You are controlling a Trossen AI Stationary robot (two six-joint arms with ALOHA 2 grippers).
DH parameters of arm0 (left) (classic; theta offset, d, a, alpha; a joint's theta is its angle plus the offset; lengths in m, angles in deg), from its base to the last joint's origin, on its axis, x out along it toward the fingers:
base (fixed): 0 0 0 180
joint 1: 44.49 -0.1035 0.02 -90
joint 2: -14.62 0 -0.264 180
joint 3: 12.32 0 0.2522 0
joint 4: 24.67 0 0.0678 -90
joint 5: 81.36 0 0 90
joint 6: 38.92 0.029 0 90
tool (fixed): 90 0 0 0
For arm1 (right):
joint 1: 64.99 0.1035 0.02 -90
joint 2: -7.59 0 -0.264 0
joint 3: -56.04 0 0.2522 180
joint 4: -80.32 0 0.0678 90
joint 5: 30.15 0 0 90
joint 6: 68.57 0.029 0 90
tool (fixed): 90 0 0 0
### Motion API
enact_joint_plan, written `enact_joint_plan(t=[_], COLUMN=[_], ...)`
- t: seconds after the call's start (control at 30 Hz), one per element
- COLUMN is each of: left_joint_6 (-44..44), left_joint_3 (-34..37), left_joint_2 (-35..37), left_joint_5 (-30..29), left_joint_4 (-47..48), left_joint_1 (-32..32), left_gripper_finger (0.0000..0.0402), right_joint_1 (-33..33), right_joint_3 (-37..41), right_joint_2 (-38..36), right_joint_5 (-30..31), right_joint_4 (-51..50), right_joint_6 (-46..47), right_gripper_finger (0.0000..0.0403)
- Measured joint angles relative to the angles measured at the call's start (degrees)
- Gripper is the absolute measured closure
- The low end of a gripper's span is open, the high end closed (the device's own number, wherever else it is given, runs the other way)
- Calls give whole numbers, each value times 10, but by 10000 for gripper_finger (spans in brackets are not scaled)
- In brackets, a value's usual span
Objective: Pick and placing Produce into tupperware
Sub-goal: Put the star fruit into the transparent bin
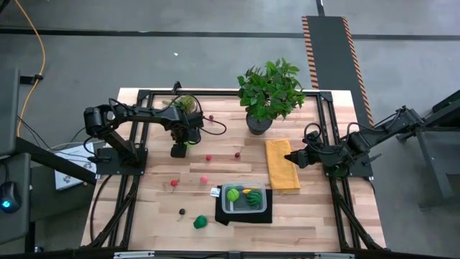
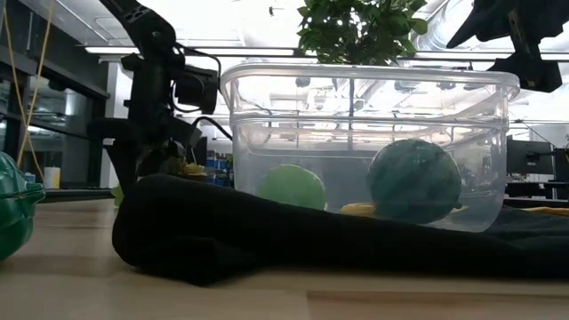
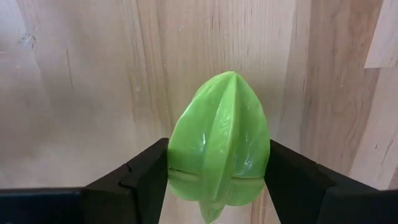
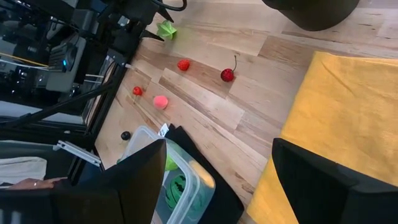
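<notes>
Two grippers show in the high view. The left gripper [image 1: 179, 151] hangs over the far left part of the table [image 1: 316, 216], jaws closed on a light green ribbed fruit [image 1: 185, 144]. The right gripper [image 1: 290, 157] rests over the yellow cloth [image 1: 282, 167] with its jaws apart and nothing between them. Beyond the left jaws toward the table's near edge lie six loose pieces: a red berry [image 1: 208, 157], a dark red cherry [image 1: 237, 154], a pink one [image 1: 203, 179], a red one [image 1: 174, 183], a small dark one [image 1: 182, 211] and a dark green one [image 1: 200, 222]. The tupperware [image 1: 244, 198] sits on a black mat [image 1: 219, 216], long axis across the table, well apart from both grippers.

Low view: three pieces lie inside the clear tub [image 2: 267, 98], a light green ball [image 2: 292, 187], a dark green ball [image 2: 414, 180] and a yellow piece [image 2: 357, 210] between them.

Left wrist view: the ribbed fruit [image 3: 219, 143] is pinched between the two dark fingers [image 3: 146, 174], its long axis running along the fingers and its pointed end out past the tips.

Right wrist view: the open jaws frame the cloth [image 4: 339, 112] and the mat's corner; the tub [image 4: 180, 180] lies just past one fingertip, with five loose pieces farther off.
</notes>
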Motion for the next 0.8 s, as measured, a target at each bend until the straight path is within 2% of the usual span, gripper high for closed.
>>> enact_joint_plan(t=[0.13, 0.33, 0.6, 0.8], left_joint_6=[-2, -3, -4, -12], left_joint_3=[0, 0, 0, 0], left_joint_2=[0, 0, 0, 0], left_joint_5=[0, 0, 0, 0], left_joint_4=[0, -1, -1, -4], left_joint_1=[0, 0, 0, 0], left_gripper_finger=[189, 167, 193, 169], right_joint_1=[0, 0, 0, 0], right_joint_3=[0, 0, 0, 0], right_joint_2=[0, 0, 0, 0], right_joint_5=[0, 0, 0, 0], right_joint_4=[-4, -4, -5, -6], right_joint_6=[0, 0, 0, 0], right_gripper_finger=[121, 121, 121, 121])
